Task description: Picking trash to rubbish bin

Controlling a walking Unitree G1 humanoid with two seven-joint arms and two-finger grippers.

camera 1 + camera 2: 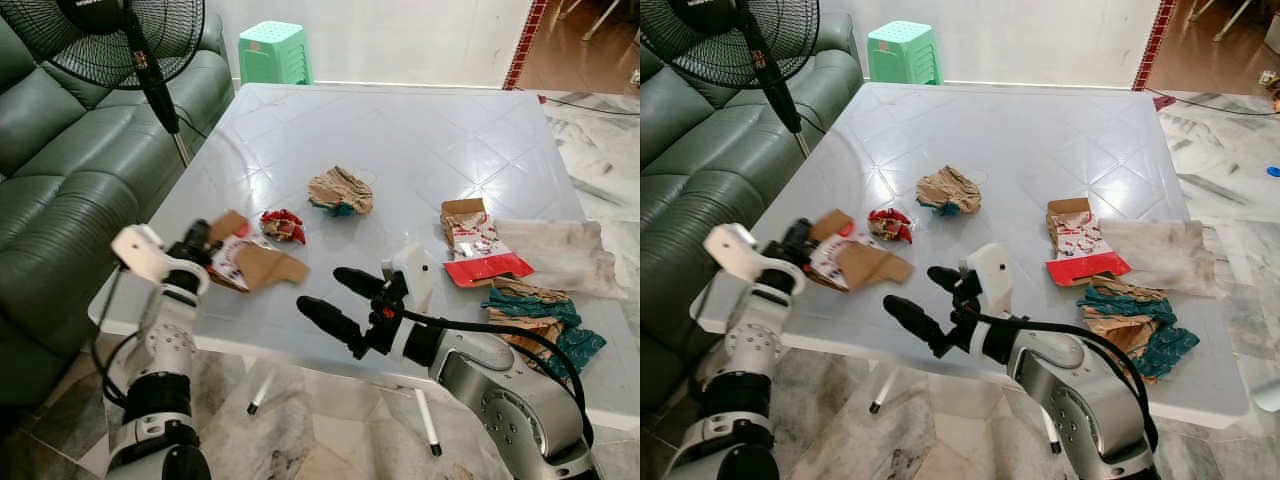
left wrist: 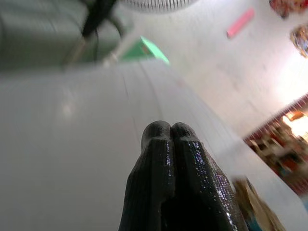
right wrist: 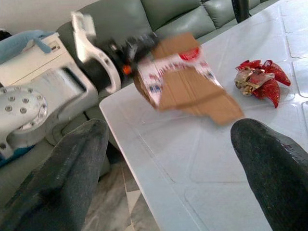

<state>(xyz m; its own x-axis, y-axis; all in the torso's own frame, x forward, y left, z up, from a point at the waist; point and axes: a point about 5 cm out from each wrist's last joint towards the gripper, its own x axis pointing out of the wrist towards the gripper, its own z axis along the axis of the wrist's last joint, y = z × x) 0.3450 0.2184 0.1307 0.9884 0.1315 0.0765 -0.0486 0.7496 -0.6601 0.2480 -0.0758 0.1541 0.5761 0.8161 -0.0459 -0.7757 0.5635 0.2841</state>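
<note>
**Trash pickup: first piece in hand**

The left gripper [image 1: 205, 243] is pinching the flattened carton [image 1: 255, 262] at the table [image 1: 420, 150] edge. The right gripper [image 1: 345, 303] is hovering nearby, fingers spread, empty. The wrapper [image 1: 283, 226], bag [image 1: 340, 190] and box [image 1: 472, 245] are lying uncollected.

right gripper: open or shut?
Open. In the right wrist view the two black fingers stand far apart, with the table and the flattened cardboard box visible between them; the right gripper hovers at the table's near edge.
</note>
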